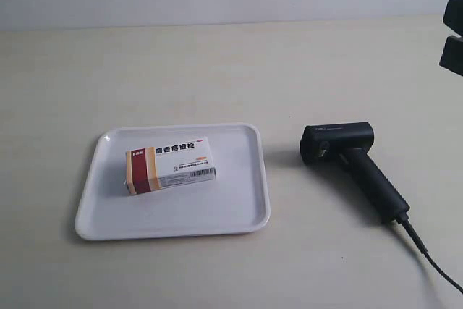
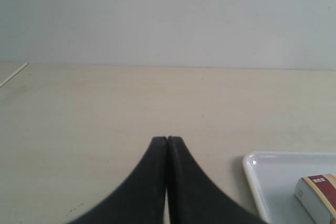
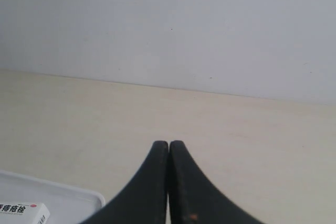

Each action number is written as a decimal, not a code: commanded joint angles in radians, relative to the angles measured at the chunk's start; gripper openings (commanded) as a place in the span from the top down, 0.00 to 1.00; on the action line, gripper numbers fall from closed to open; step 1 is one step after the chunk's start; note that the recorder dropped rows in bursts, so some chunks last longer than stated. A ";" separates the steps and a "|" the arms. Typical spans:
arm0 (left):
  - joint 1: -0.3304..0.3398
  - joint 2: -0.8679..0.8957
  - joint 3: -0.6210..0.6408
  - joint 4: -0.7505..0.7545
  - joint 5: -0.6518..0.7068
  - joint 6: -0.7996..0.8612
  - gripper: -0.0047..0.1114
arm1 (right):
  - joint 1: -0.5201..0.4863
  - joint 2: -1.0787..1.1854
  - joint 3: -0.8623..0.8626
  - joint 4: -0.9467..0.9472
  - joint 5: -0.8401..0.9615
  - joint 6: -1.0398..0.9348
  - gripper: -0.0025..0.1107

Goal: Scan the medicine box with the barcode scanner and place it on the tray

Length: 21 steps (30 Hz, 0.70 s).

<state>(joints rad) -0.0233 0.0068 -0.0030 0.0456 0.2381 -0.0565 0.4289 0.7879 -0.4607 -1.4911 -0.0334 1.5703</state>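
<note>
The box [image 1: 171, 165] lies flat inside the tray [image 1: 239, 216], toward the tray's left half in the exterior view, its red and orange band at the left end, dark print on top and a barcode along the near side. It touches no rim. The tray sits flat on the pale bench [image 1: 217, 63].

The scanner [image 1: 352, 163] lies on its side on the bench just beside the tray, at the exterior view's right and apart from it, head pointing toward the tray, handle slanting away. Its cable [image 1: 432, 262] runs off toward the lower right corner.

Left tool [image 2: 167, 140]: both fingers pressed together tip to tip, nothing between them (fully closed, holding nothing). It hangs over bare bench, w/ a tray corner [image 2: 252, 163] and one end of the box [image 2: 317, 195] off to one side.

Right tool [image 3: 168, 144]: also closed, fingers meeting at the tips, nothing gripped. Tray edge [image 3: 79, 192] and a bit of the box [image 3: 23, 212] show nearby.

A dark piece of an arm [image 1: 453, 34] shows at the exterior view's right edge; can't tell which arm.
</note>
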 commanded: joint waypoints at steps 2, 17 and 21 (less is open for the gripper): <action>0.002 -0.007 0.003 -0.001 0.001 -0.003 0.94 | 0.001 -0.005 0.004 0.000 -0.003 0.002 0.98; 0.002 -0.007 0.003 -0.001 0.003 -0.003 0.94 | 0.001 -0.005 0.004 0.000 -0.023 0.002 0.98; 0.002 -0.007 0.003 -0.001 0.003 -0.003 0.94 | 0.001 -0.005 0.004 0.000 -0.025 0.002 0.98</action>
<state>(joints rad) -0.0233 0.0068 -0.0030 0.0456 0.2398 -0.0565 0.4289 0.7879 -0.4607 -1.4911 -0.0539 1.5703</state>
